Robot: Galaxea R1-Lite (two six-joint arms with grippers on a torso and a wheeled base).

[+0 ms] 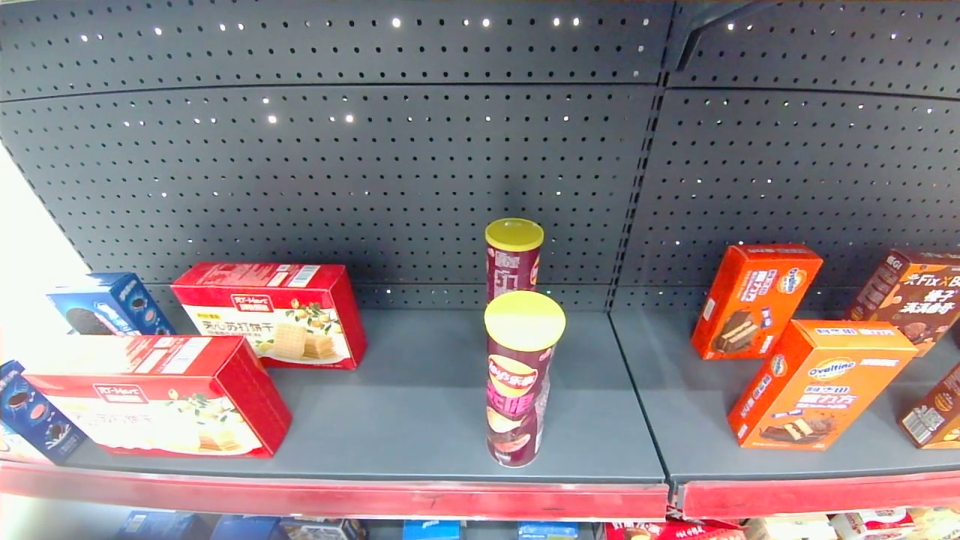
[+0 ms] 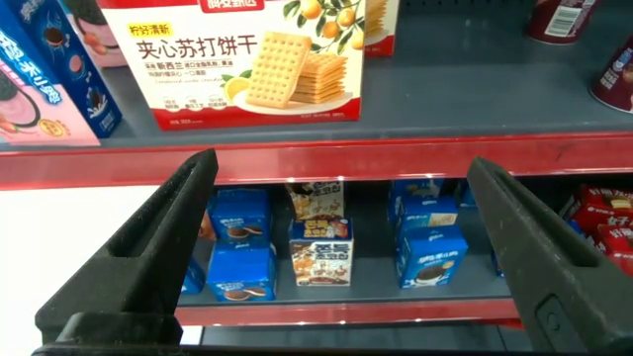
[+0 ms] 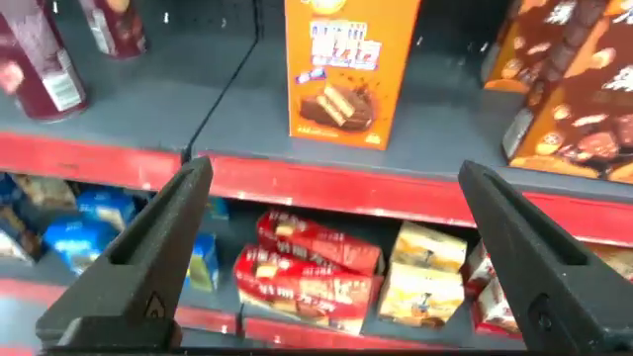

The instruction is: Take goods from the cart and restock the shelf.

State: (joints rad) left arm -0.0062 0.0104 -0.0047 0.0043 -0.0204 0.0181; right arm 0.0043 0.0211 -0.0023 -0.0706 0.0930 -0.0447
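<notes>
Left gripper (image 2: pixel 341 160) hangs with its two dark, wedge-shaped fingers spread wide and nothing between them, level with the red front lip (image 2: pixel 415 158) of the shelving. Just beyond that lip stands a glossy red cracker box (image 2: pixel 257 59), and on the tier below sit small blue cookie boxes (image 2: pixel 430 252). Right gripper (image 3: pixel 336 166) is likewise spread and empty, facing an upright orange wafer box (image 3: pixel 346 69) of printed card, with a maroon chip canister (image 3: pixel 40 59) off to its left and brown boxes (image 3: pixel 569 89) to its right. From the head camera you see the grey shelf (image 1: pixel 420 405) as matte sheet metal backed by perforated board (image 1: pixel 337 172). A second canister (image 1: pixel 513 259) stands straight behind the first, both round tubes with yellow lids, long axes vertical. Bare deck lies on either side of them, and I judge your left arm nearer the left gap and your right arm nearer the right. With both grippers empty, your next move is to the cart for goods.
</notes>
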